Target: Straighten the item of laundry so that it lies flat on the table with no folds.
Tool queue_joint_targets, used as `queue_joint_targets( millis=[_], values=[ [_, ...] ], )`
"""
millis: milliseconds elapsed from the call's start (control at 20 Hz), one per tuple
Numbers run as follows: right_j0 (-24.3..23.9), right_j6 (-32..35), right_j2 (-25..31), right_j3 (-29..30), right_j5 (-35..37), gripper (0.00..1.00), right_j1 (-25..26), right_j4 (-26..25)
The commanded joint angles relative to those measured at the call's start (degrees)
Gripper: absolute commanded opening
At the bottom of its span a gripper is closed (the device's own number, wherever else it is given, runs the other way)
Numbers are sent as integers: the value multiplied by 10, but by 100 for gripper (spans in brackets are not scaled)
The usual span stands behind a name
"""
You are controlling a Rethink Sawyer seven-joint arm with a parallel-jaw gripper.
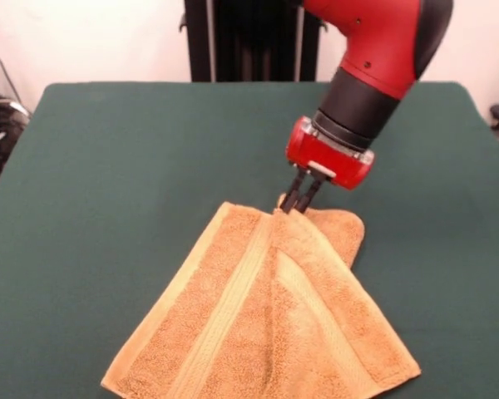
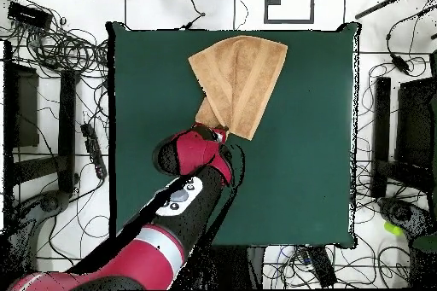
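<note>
Altogether, one table (image 1: pixel 108 166), one towel (image 1: pixel 258 332) and one gripper (image 1: pixel 300 201) make up the scene. Seen from the front, the dark green table fills the picture from its left edge to its right, and its whole left part is bare felt. Toward the centre and lower right lies the single orange-tan towel, spread in a fan shape that widens toward the near edge, where its lowest part runs out of the picture. Two paler woven bands show on it: one running from the narrow top down to the lower left, the other slanting down toward the lower right. A fold lies between them, with one layer of cloth overlapping another, and a rounded flap sticks out at the upper right beside the narrow end. Just above that narrow end, the one red and black arm comes down from the upper right. Its two dark fingers (image 1: pixel 291 193) stand close together, nearly closed, pinching the towel's topmost corner.

From overhead, the towel (image 2: pixel 241 78) sits at the table's (image 2: pixel 307 177) far edge, about midway between left and right, narrowing toward the gripper (image 2: pixel 224 132).
</note>
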Motion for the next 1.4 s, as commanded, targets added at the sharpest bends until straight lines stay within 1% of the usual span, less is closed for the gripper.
queue_joint_targets(
  millis=[50,250,400,600,850,1200,1300,1400],
  values=[
    [-64,-58,89,-1,149,0,-55,-67],
    [-81,-46,98,-7,166,0,-70,-80],
    [-83,-19,108,-6,183,0,-84,-80],
    [-73,16,110,-16,204,0,-87,-74],
    [-67,43,121,-24,225,0,-88,-56],
    [-60,74,118,-31,238,0,-81,-44],
    [-58,92,120,-30,243,0,-80,-33],
    [-61,116,134,-27,243,0,-81,-10]
  ],
)
